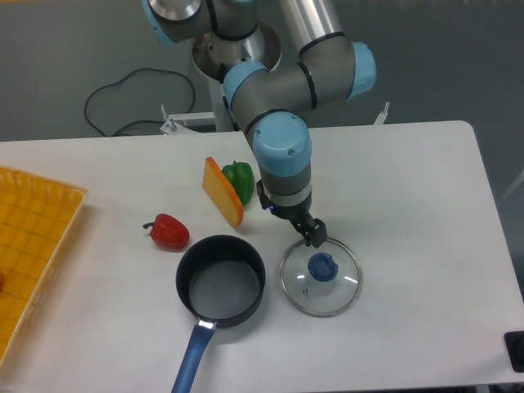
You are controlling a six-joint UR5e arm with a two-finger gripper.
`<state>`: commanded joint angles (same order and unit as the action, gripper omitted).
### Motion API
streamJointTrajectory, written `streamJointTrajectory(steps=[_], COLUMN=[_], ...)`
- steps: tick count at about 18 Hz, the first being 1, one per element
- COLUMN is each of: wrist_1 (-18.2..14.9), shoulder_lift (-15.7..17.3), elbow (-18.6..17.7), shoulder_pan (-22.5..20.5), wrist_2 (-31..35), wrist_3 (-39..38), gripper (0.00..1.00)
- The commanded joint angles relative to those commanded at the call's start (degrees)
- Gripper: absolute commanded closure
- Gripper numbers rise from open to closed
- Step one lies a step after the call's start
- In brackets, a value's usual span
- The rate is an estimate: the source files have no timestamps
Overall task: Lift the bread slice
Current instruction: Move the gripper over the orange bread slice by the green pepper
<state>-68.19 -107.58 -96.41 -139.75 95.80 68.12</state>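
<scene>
The bread slice lies at ten o'clock from the tool (open or closed, I cannot tell), leaning on edge.

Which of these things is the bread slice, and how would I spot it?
Start at the dark pot near the front of the table. Just behind it, the bread slice stands tilted on edge against a green pepper. It is the only flat thing there, yellow-tan with an orange crust.

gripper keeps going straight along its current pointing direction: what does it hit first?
Most likely the glass lid. The gripper points down and slightly right, just above the lid's far rim and short of the blue knob. Depth is unclear from one view; it may meet the rim or the knob first.
</scene>
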Motion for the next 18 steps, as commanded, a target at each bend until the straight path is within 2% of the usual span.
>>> streamJointTrajectory(steps=[2, 5, 8, 12, 15, 18], wrist_1=[-2.9, -6.1, -6.7, -4.3, 0.0, 0.3], shoulder_lift=[1.2, 2.8, 3.5, 3.9, 4.4, 4.4], elbow=[-0.1, 0.0, -0.2, -0.6, -2.6, -2.6], shoulder_pan=[-0.4, -0.7, -0.8, 1.0, 2.5, 5.4], wrist_2=[0.0, -0.2, -1.0, -6.0, -12.2, -11.6], wrist_3=[-2.9, -13.6, -16.7, -33.5, -35.8, -39.6], gripper=[0.00, 0.00, 0.00, 0.00, 0.00, 0.00])
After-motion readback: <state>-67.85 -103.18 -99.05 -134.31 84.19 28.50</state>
